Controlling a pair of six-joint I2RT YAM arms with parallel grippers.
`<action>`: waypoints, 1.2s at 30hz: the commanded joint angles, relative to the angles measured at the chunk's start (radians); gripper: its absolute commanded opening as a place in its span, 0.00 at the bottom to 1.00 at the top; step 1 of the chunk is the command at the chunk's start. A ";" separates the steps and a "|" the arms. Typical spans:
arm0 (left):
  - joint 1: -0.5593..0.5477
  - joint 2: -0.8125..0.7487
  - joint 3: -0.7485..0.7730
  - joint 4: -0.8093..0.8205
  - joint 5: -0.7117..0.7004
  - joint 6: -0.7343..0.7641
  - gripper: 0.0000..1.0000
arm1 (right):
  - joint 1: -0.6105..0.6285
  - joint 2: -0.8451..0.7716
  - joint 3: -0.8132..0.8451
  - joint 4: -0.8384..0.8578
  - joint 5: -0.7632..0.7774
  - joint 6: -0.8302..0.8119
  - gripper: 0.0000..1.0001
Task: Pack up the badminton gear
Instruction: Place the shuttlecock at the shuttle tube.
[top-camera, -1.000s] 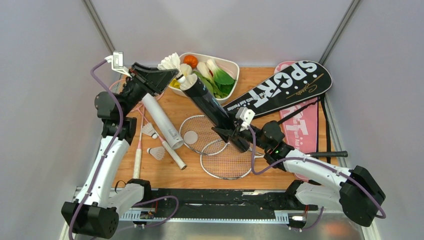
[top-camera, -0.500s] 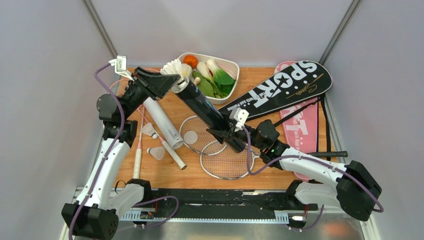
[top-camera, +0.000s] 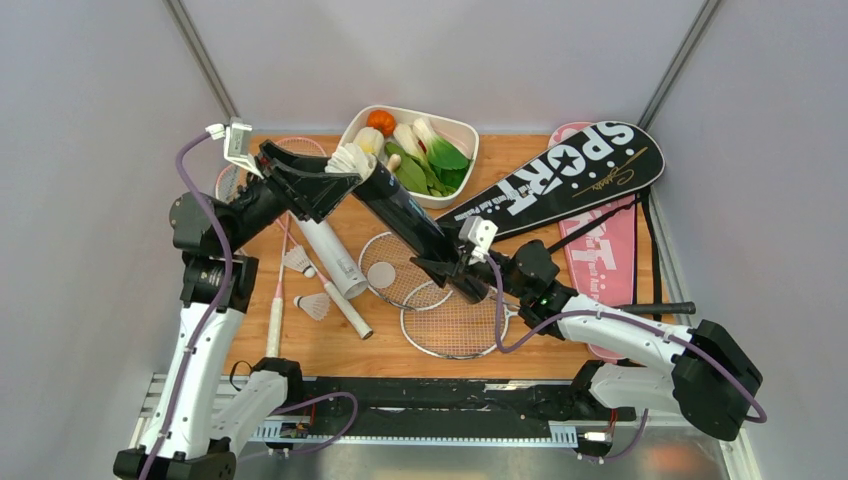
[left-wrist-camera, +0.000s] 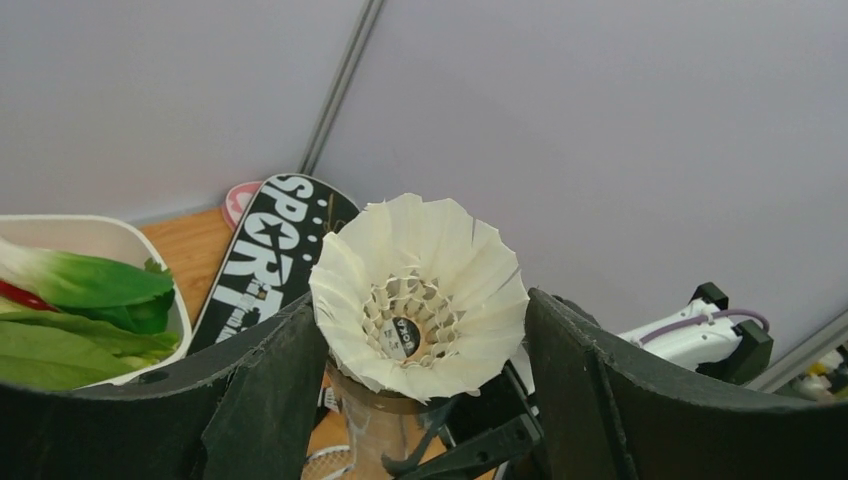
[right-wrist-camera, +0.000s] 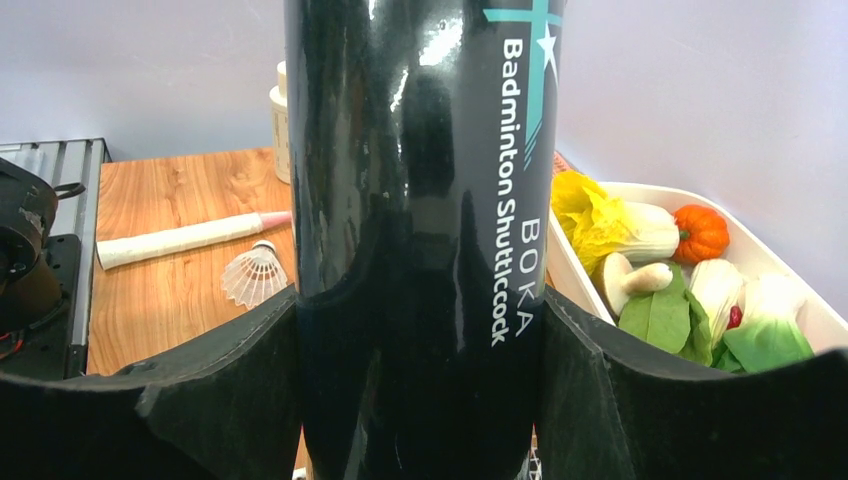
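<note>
My right gripper is shut on the lower end of the black tube, which tilts up toward the far left. A white feather shuttlecock sits cork-first in the tube's mouth. My left gripper stands open at that mouth, one finger on each side of the feather skirt. The white tube lies on the table below it. Two loose shuttlecocks lie beside it. Two silver racquet heads overlap under the black tube.
A white tray of toy vegetables stands at the back. The black SPORT cover lies over the pink cover at the right. A pink racquet lies along the left edge. A small cream-capped bottle stands behind the tube.
The left jaws have spread apart, leaving the shuttlecock in the black tube's mouth. The left arm has drawn back toward the near edge. The tube's mouth swung left.
</note>
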 joint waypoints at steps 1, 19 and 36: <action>-0.005 -0.023 0.067 -0.185 0.051 0.167 0.78 | 0.006 -0.048 0.011 0.147 -0.024 -0.009 0.58; -0.006 -0.138 0.216 -0.633 -0.056 0.485 0.75 | 0.005 -0.275 -0.131 0.016 -0.056 -0.054 0.57; -0.004 -0.013 0.402 -0.745 0.002 0.417 0.01 | 0.005 -0.308 -0.114 -0.211 -0.022 -0.118 0.57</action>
